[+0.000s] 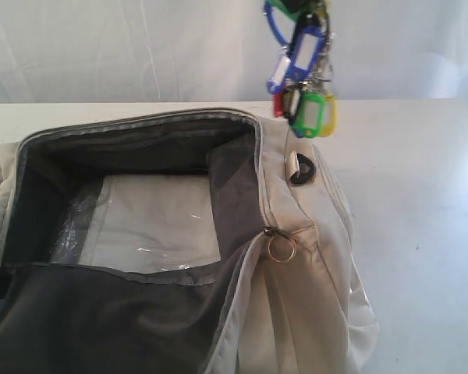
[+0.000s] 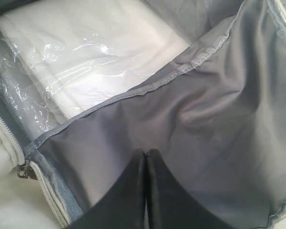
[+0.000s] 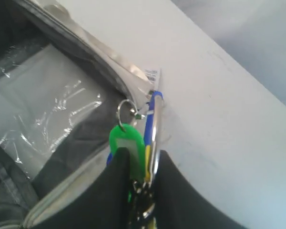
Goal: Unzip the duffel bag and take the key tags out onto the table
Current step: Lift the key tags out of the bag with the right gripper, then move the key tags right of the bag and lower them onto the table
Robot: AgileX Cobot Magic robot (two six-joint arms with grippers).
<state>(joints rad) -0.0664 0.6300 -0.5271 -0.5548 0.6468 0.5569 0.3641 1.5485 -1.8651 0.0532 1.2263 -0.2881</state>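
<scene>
While duffel bag (image 1: 164, 257) gapes unzipped, right claw (image 3: 142, 164) grips key tags (image 1: 300, 70) aloft; left claw (image 2: 145, 157) clenched.

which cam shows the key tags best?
Exterior view: the key tags hang in the air as a full bunch above the duffel bag. Right wrist view shows only a few, pinched in the right end effector. Left wrist view: none visible.
</scene>
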